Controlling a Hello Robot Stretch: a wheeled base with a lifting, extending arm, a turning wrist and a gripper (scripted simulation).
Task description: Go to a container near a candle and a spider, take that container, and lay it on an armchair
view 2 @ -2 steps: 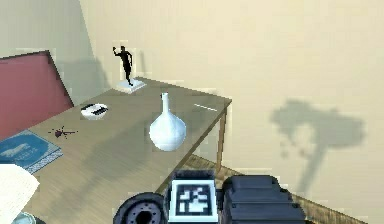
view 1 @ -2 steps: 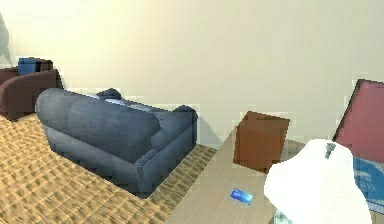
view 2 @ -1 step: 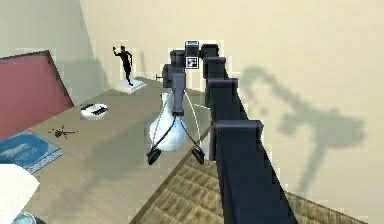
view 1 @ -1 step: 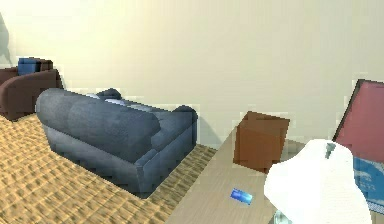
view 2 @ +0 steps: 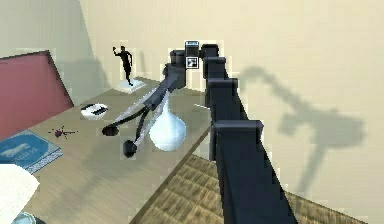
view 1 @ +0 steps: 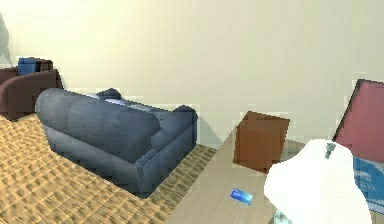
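A pale, drop-shaped container [view 2: 167,131] shows near the wooden table's [view 2: 110,170] edge in the arm side view. My arm's dark bar rises past it. The gripper [view 2: 121,140] reaches down toward the tabletop just left of the container. It holds nothing. A small dark spider [view 2: 62,131] lies on the table farther left, with a flat white thing [view 2: 95,108] behind it. A dark red armchair [view 1: 20,92] stands at the forward view's far left, with a blue thing [view 1: 33,66] on its seat.
A blue sofa [view 1: 110,130] stands between the armchair and the table [view 1: 205,190]. On the table are a brown box [view 1: 262,140], a small blue object [view 1: 240,196], a white lump [view 1: 315,185], a black figurine [view 2: 124,65] and a blue book [view 2: 25,150]. A red panel [view 2: 35,90] leans behind.
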